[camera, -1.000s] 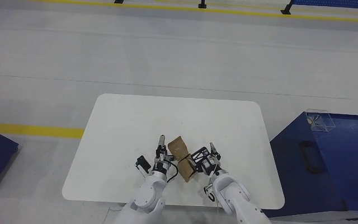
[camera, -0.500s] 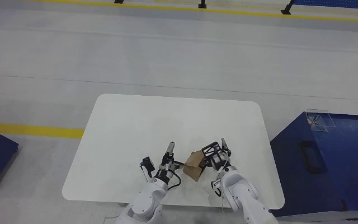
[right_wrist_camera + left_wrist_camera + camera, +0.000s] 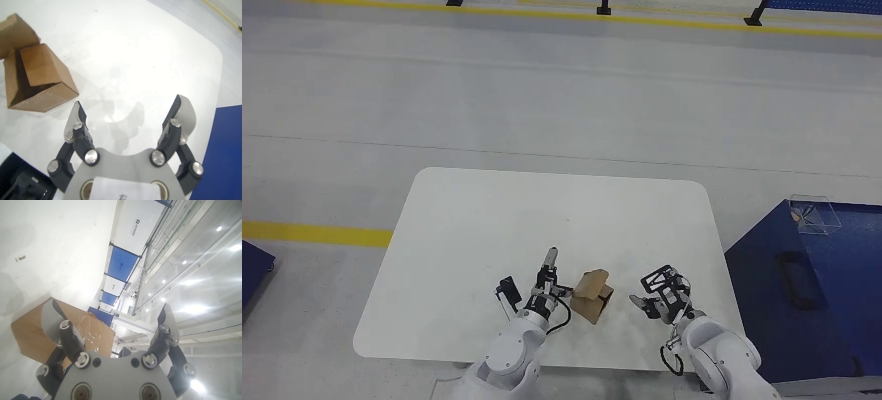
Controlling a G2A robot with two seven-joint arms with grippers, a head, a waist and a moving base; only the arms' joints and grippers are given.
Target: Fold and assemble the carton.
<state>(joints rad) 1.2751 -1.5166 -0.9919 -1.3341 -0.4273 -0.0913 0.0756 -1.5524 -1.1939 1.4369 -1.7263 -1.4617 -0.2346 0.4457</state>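
Where the carton sits: the brown carton (image 3: pixel 592 295) (image 3: pixel 37 75) (image 3: pixel 28 330) rests on the white bench (image 3: pixel 492 220) close to its near edge, between the two arms.
Carton state: partly formed, with one end open; one flap stands up and another slopes down into the opening. Clear tape glints on one face in the left wrist view.
Left gripper (image 3: pixel 553 274) (image 3: pixel 108 306): just beside the carton on its left, fingers spread wide and holding nothing. One finger (image 3: pixel 50 315) lies across the carton's side in the left wrist view; whether it touches cannot be told.
Right gripper (image 3: pixel 655 287) (image 3: pixel 128 100): over bare bench to the carton's right, apart from it, fingers spread wide and holding nothing.
Beside the bench: a blue cabinet (image 3: pixel 802 290) (image 3: pixel 226 151) stands off its right edge.
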